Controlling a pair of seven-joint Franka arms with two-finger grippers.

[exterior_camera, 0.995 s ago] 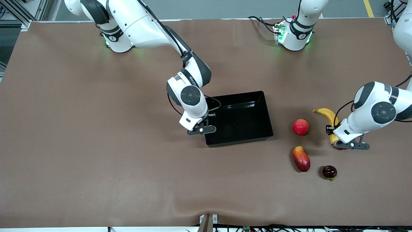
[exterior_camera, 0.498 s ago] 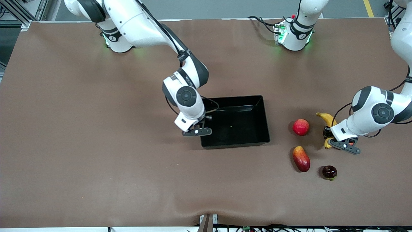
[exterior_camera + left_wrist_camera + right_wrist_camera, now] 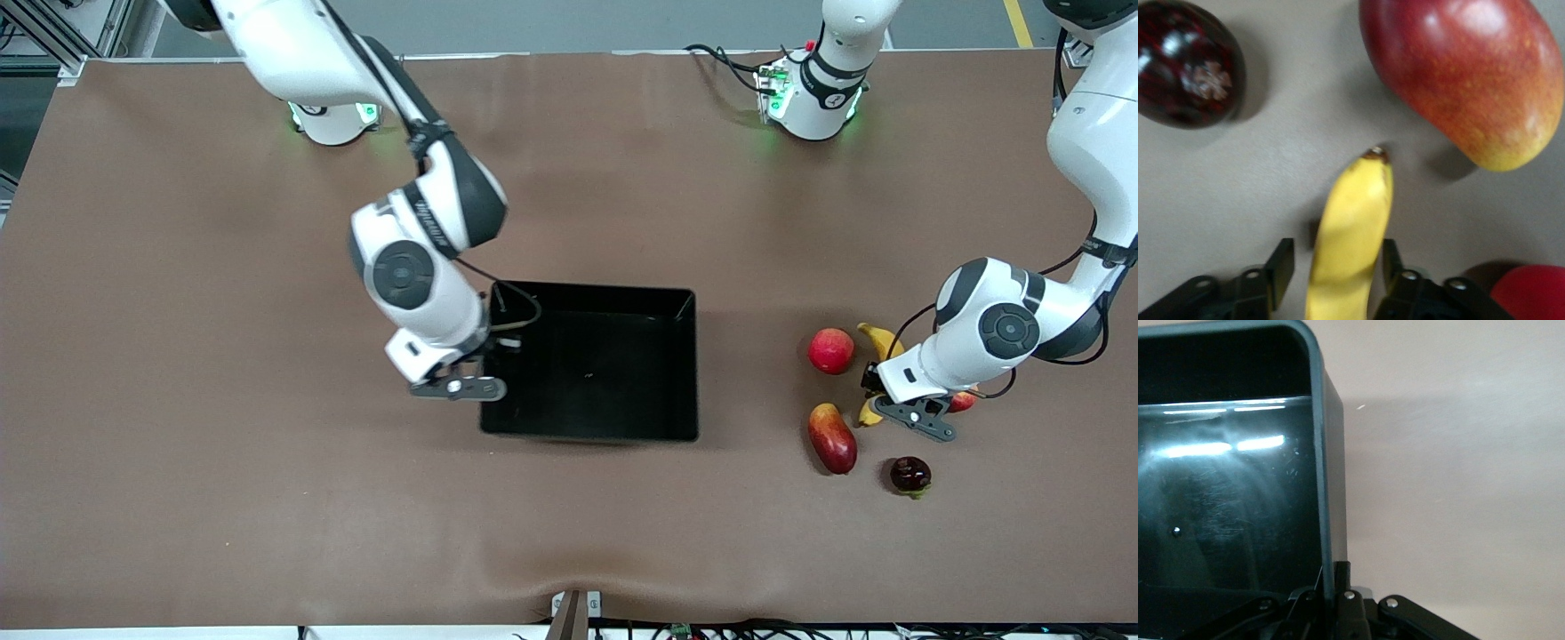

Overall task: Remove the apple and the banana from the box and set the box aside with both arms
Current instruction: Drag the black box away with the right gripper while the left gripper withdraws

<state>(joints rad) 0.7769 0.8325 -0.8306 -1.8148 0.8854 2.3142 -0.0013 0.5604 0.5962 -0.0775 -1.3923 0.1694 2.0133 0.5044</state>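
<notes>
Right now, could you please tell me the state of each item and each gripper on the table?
left gripper: jaws open around the banana
right gripper: jaws shut on the box wall
banana: free
box: empty, gripped at its wall
apple: mostly hidden under the left arm
mango: lying free
pinkish-red fruit: free
dark fruit: free

Two white robot arms; one glossy black plastic tray (image 3: 596, 302); five fruits: one curved yellow banana (image 3: 876, 338), one elongated red-orange mango (image 3: 831, 438), two round red fruits, one dark maroon fruit (image 3: 909, 474).
</notes>
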